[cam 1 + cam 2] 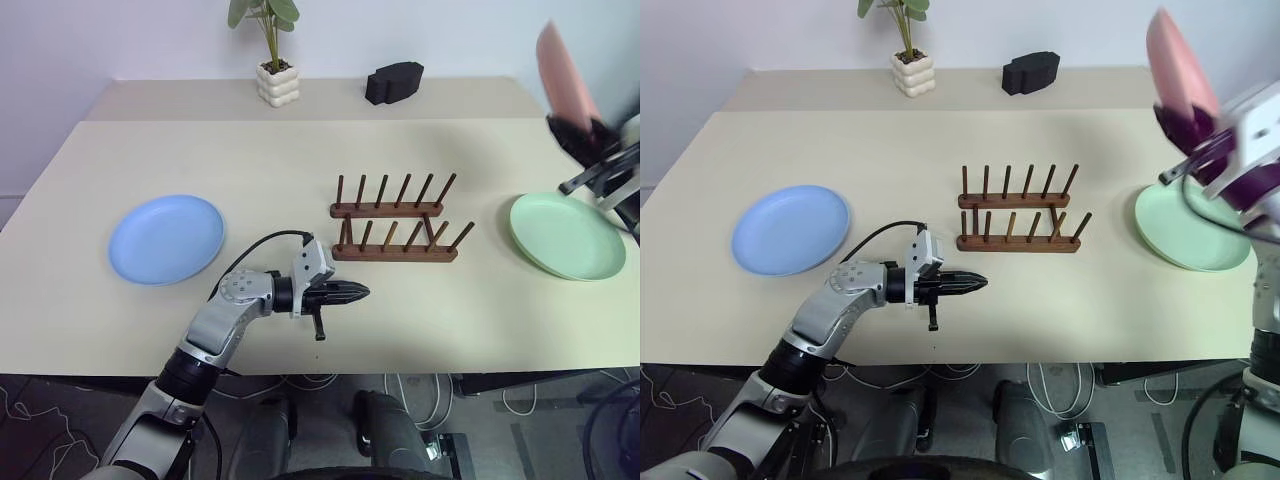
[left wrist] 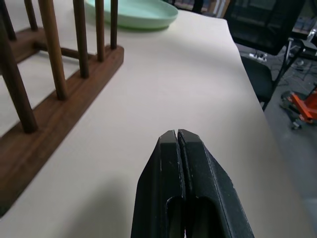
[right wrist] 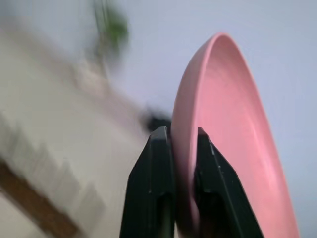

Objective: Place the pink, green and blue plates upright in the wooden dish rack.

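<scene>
Pink plate up in the air at the table's right end, rack empty at the middle.

Near the left edge of the long beige table (image 1: 300,340) lies the round light-blue plate (image 1: 166,238), flat. Beside it, by the front edge, the left gripper (image 1: 362,291) hovers with its black fingers pressed together on nothing, pointing right, past the front of the small dark brown wooden dish rack (image 1: 395,232), which stands mid-table with every peg slot bare. The left wrist view shows the rack's rail just beside those fingertips, and the round pale-green plate (image 1: 566,236) beyond, flat by the right edge. Above that plate the right gripper (image 1: 1185,118) is clenched on the rim of the round pink plate (image 1: 1175,60), held upright; the right wrist view shows a finger on each face. Along the back edge stand a potted green plant in a white pot (image 1: 277,82) and a black blocky object (image 1: 394,82), well clear of the rack.
</scene>
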Robot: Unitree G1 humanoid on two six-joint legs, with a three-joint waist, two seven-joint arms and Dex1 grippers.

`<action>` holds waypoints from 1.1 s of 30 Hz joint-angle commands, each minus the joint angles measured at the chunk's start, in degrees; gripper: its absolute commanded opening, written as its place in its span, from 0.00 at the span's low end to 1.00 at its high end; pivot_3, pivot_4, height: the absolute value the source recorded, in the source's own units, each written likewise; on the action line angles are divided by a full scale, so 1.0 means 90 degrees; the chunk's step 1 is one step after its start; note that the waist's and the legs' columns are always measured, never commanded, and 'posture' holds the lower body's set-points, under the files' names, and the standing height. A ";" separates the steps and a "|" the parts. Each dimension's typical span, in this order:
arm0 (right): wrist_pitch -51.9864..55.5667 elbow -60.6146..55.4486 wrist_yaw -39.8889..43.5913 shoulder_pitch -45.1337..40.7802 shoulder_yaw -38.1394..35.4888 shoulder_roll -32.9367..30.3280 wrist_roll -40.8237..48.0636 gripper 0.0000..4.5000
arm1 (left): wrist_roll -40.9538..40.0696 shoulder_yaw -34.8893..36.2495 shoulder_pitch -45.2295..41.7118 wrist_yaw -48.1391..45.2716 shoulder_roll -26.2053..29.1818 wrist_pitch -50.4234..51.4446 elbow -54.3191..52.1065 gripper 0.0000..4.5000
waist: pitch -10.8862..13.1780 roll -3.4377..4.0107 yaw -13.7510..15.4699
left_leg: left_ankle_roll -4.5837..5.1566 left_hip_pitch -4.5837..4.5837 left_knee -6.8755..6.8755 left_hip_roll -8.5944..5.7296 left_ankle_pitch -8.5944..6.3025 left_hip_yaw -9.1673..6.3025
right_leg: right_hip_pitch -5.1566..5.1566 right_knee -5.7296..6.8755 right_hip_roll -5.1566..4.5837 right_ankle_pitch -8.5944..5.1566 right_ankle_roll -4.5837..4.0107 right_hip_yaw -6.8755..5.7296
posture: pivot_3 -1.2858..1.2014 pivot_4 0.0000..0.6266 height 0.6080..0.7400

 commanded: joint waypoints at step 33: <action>0.1865 -0.0984 -0.2739 0.0357 -0.0453 0.1945 0.4555 0.01 | -0.1010 0.0816 -0.0161 0.0200 -0.0164 0.0138 -0.0727 0.00 | -0.0001 0.0000 0.0117 | 0.0002 -0.0004 0.0001 -0.0001 -0.0001 0.0008 | -0.0004 -0.0003 0.0000 -0.0005 -0.0009 0.0001 | 0.52 0.24 1.00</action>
